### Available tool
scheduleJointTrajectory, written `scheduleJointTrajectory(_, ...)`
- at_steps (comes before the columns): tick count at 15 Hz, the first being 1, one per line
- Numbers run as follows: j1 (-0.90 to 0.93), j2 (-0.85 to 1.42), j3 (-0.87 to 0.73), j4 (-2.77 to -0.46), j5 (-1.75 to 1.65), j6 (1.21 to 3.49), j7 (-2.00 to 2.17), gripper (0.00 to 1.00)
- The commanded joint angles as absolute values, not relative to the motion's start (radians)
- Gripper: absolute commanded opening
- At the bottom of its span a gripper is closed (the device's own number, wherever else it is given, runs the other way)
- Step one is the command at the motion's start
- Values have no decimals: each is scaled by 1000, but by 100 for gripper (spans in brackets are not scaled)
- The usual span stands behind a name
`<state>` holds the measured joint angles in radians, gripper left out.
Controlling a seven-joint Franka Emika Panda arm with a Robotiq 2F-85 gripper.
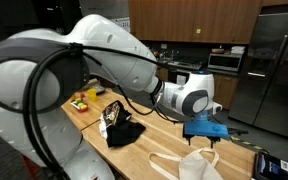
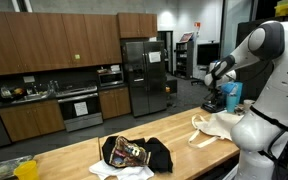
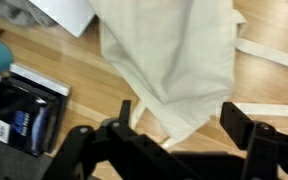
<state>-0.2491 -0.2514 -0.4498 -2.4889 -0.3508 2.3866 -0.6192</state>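
My gripper (image 3: 179, 125) is open and empty, its two black fingers spread wide above a cream cloth tote bag (image 3: 169, 50) that lies flat on the wooden counter. One corner of the bag points between the fingers. In both exterior views the gripper (image 1: 210, 132) (image 2: 217, 98) hangs a little above the bag (image 1: 189, 163) (image 2: 216, 124), with its straps lying loose on the wood.
A black and patterned garment (image 1: 119, 125) (image 2: 134, 153) lies further along the counter (image 1: 154, 140). A dark box (image 3: 24, 110) (image 1: 269, 165) sits beside the bag. A yellow item (image 1: 81, 101) lies at the far end. A fridge (image 2: 144, 75) and cabinets stand behind.
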Motion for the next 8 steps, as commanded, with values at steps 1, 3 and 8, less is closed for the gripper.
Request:
scheduleJointTrajectory(1,-185,-254,-411,-2394,-136,2147,-780,100)
scheduleJointTrajectory(3,-182,-239,-370,-2370,-130,2007,-795,100)
scheduleJointTrajectory(8,-198,-236,-327,-2403,-212,1973,-763,100)
